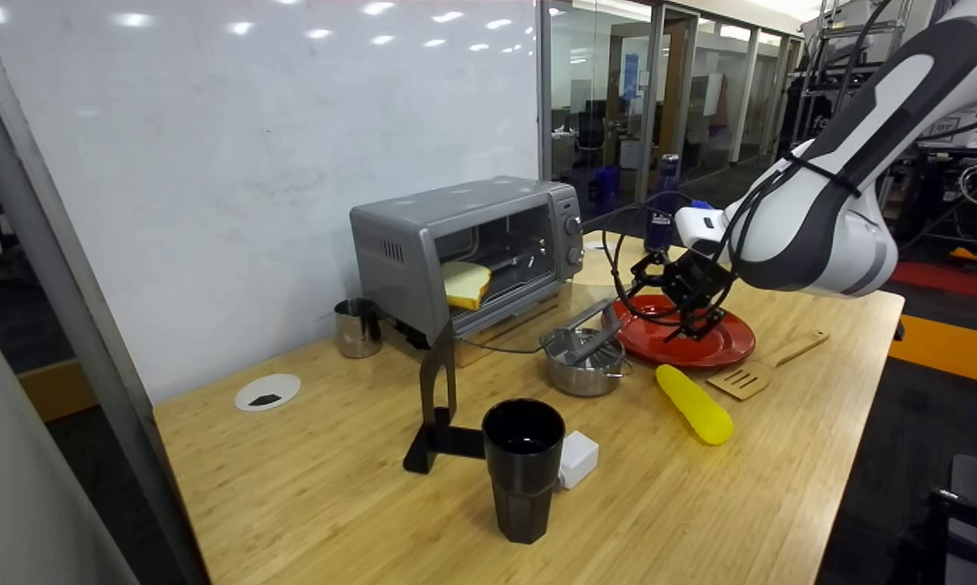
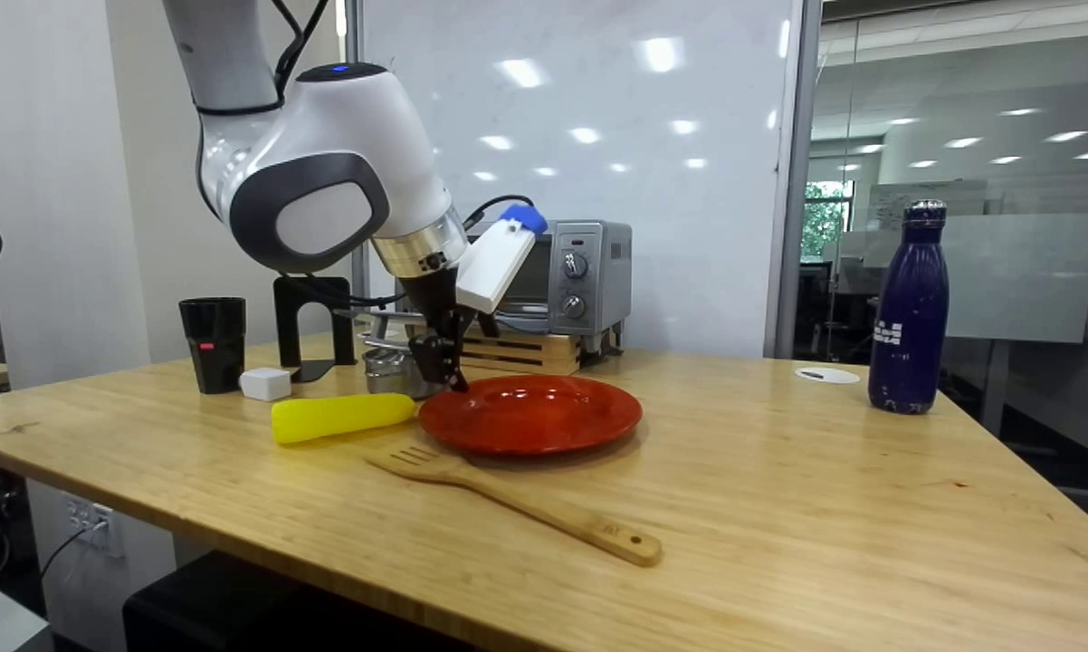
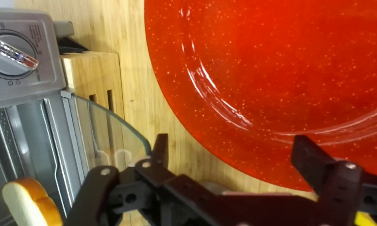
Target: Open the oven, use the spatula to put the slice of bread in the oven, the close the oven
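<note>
- Hovering by the rim of the red plate [image 2: 530,436], I have my fingers [image 3: 312,161] spread wide apart and free.
- In an exterior view, the oven [image 1: 472,203] stands to the far left of the plate, its glass door [image 3: 103,138] lowered outward.
- There the slice of bread [image 1: 464,282] sits inside the oven, at its left end.
- The spatula [image 2: 521,499] lies flat on the table [image 2: 779,507], near side of the plate in an exterior view, its handle pointing near right.
- A yellow elongated thing [image 2: 340,418] lies just left of the plate there.
- In the wrist view the door's edge appears close to one finger; whether they touch I cannot tell.
</note>
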Controlling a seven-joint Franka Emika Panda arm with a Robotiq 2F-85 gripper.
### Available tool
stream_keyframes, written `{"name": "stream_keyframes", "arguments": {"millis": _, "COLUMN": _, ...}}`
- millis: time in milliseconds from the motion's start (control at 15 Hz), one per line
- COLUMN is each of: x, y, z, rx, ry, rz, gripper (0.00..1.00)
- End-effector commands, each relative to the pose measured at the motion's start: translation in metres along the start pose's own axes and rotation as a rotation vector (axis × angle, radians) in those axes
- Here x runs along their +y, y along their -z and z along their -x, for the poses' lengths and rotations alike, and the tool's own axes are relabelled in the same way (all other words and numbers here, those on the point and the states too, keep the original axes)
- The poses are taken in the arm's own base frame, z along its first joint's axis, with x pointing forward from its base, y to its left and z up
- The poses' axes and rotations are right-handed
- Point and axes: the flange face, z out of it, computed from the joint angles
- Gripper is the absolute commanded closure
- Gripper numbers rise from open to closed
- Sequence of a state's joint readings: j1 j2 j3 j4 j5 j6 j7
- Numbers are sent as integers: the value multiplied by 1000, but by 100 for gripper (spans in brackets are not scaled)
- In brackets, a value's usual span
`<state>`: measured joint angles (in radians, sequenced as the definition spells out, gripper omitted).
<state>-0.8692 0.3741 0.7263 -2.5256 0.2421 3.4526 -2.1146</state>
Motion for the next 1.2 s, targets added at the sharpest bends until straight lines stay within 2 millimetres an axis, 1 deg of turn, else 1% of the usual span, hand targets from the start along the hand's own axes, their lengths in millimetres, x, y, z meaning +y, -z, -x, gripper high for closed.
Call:
{"name": "stream_keyframes", "arguments": {"millis": 0, "x": 25, "y": 3, "z": -3, "rx": 9, "ry": 52, "rz": 54, "gripper": 0}}
{"name": "stream_keyframes", "arguments": {"millis": 467, "x": 56, "y": 26, "z": -8, "rx": 25, "ry": 140, "rz": 139, "gripper": 0}}
{"name": "stream_keyframes", "arguments": {"millis": 600, "x": 66, "y": 29, "z": -8, "rx": 32, "ry": 160, "rz": 166, "gripper": 0}}
{"name": "stream_keyframes", "arguments": {"millis": 733, "x": 72, "y": 30, "z": -6, "rx": 35, "ry": 180, "rz": 183, "gripper": 0}}
{"name": "stream_keyframes", "arguments": {"millis": 1133, "x": 76, "y": 27, "z": 7, "rx": 29, "ry": 190, "rz": 195, "gripper": 0}}
